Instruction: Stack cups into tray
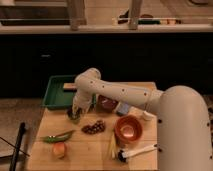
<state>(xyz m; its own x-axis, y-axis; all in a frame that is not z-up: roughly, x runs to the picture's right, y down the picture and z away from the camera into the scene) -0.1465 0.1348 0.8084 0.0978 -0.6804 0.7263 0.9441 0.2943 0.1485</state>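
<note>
A cup [75, 117] stands on the wooden table just in front of the dark green tray [54, 95], near the tray's front right corner. My gripper [75, 111] points down right over the cup, and its tip hides the cup's rim. A small brown item [70, 87] lies in the tray by its back edge. The arm reaches in from the right, over the dark brown bowl.
A dark brown bowl [106, 103] sits right of the gripper and an orange bowl [128, 129] further right. Grapes [93, 127], a green pepper [57, 136] and a peach-coloured fruit [59, 149] lie in front. A white-handled brush [136, 151] lies at the front right.
</note>
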